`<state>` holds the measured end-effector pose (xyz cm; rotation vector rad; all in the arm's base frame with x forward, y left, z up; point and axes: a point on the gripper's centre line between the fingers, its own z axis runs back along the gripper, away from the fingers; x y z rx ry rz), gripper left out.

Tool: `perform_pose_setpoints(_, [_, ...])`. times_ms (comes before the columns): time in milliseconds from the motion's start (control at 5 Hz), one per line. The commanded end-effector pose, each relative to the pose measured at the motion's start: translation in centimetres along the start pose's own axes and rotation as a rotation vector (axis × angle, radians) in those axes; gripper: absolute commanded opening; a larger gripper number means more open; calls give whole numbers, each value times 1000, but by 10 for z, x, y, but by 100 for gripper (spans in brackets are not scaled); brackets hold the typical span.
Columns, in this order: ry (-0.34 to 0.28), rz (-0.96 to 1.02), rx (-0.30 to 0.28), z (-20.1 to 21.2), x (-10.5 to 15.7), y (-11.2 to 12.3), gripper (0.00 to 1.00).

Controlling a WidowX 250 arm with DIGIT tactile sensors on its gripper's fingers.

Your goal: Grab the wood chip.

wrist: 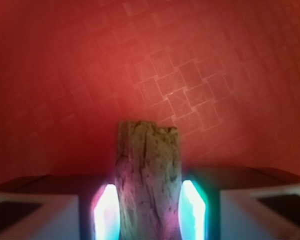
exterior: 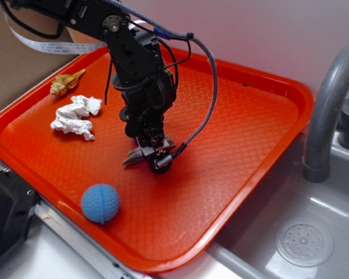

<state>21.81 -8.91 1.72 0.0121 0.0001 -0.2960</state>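
The wood chip (exterior: 132, 156), a rough brown-grey sliver, lies low on the orange tray (exterior: 250, 139), its pointed end sticking out to the left of my gripper (exterior: 154, 158). The gripper points straight down at the tray's middle. In the wrist view the chip (wrist: 149, 165) runs upright between my gripper's (wrist: 149, 212) two lit pads (wrist: 106, 212), and both pads press against its sides. The chip's blunt end reaches out past the fingertips over the red tray surface (wrist: 215, 75). I cannot tell whether the chip still touches the tray.
A blue ball (exterior: 100, 203) sits near the tray's front edge. Crumpled white paper (exterior: 75, 116) and a tan spiral seashell (exterior: 67, 82) lie at the tray's back left. A grey faucet (exterior: 328, 110) and the sink with its drain (exterior: 304, 241) are to the right.
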Motion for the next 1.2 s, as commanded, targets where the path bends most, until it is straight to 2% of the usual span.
perform_pose_setpoints(0, [75,145,113,35,1,7,0])
perform_pose_setpoints(200, [75,327,70,85,2,18,0])
perform_pose_setpoints(600, [-18,452,-7,169,-20,28,0])
perform_pose_setpoints(800, [-46,444,-70,194,-33,36,0])
perform_pose_setpoints(1000, [-83,433,-69,193,-33,38,0])
